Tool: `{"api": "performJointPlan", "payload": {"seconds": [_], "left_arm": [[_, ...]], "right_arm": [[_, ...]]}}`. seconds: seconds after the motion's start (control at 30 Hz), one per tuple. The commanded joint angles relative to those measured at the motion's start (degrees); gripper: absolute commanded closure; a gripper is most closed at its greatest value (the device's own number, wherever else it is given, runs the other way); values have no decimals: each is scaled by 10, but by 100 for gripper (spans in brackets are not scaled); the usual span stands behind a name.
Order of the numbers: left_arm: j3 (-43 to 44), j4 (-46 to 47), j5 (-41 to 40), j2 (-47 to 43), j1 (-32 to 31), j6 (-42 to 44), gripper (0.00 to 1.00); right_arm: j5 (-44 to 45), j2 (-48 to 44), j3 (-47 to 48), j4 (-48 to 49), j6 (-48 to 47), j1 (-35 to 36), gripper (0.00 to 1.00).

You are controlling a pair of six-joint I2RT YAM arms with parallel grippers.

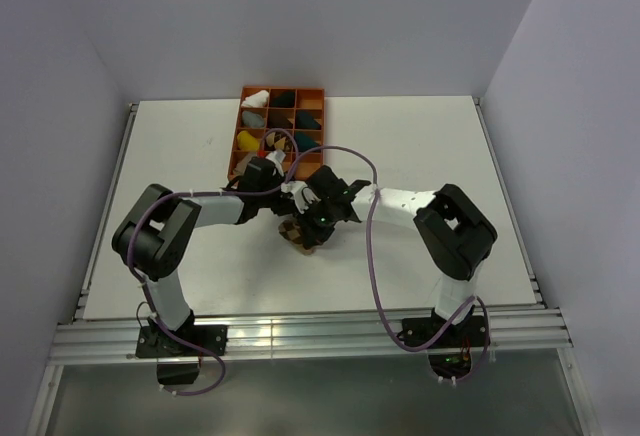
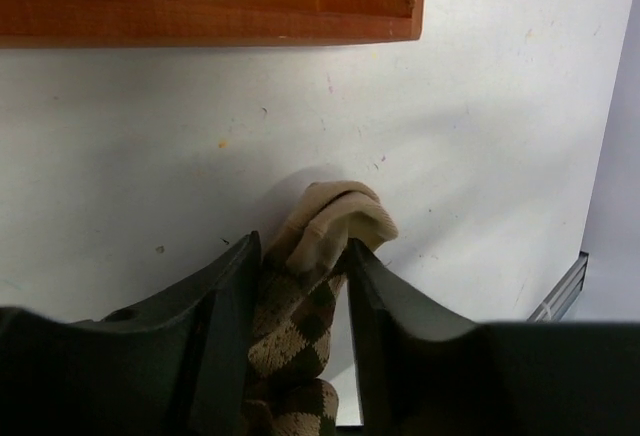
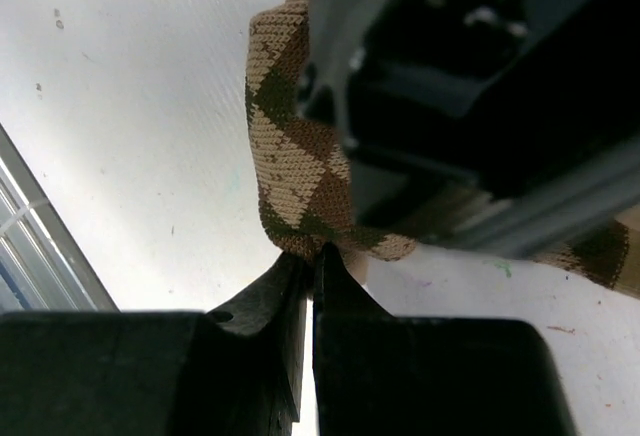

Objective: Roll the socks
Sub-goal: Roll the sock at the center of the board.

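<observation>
The argyle tan-and-brown socks with the plain tan end (image 2: 335, 218) are bunched together just above the white table (image 2: 480, 136). My left gripper (image 2: 300, 248) is partly open around them, the tan end sticking out past its fingertips. My right gripper (image 3: 316, 252) is shut, pinching the lower edge of the argyle socks (image 3: 290, 156). In the top view both grippers meet over the sock bundle (image 1: 299, 237) at the table's middle, the left gripper (image 1: 288, 218) behind the right gripper (image 1: 312, 228). The striped cuff is hidden.
An orange wooden tray (image 1: 317, 93) with compartments of other sock bundles stands just behind the grippers; its front wall shows in the left wrist view (image 2: 200, 18). The left gripper's body (image 3: 470, 66) hangs close over the right fingers. The table's metal rail (image 3: 30, 246) is nearby.
</observation>
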Motion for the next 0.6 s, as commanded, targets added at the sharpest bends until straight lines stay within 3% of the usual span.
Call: {"api": "performJointPlan", "payload": {"seconds": [0.0, 0.13, 0.23, 0.4, 0.57], "left_arm": [[11, 20, -15, -10, -8, -14, 54], [12, -13, -70, -31, -6, -37, 26], [-4, -18, -96, -58, 5, -65, 17], [-20, -61, -144, -116, 25, -101, 14], [-47, -109, -204, -175, 37, -123, 20]], "right_arm": [[4, 21, -17, 16, 12, 4, 100], [11, 11, -27, 22, 22, 3, 100], [14, 16, -18, 13, 21, 3, 100], [16, 19, -5, 4, 17, 3, 100], [20, 25, 14, -12, 14, 3, 100]]}}
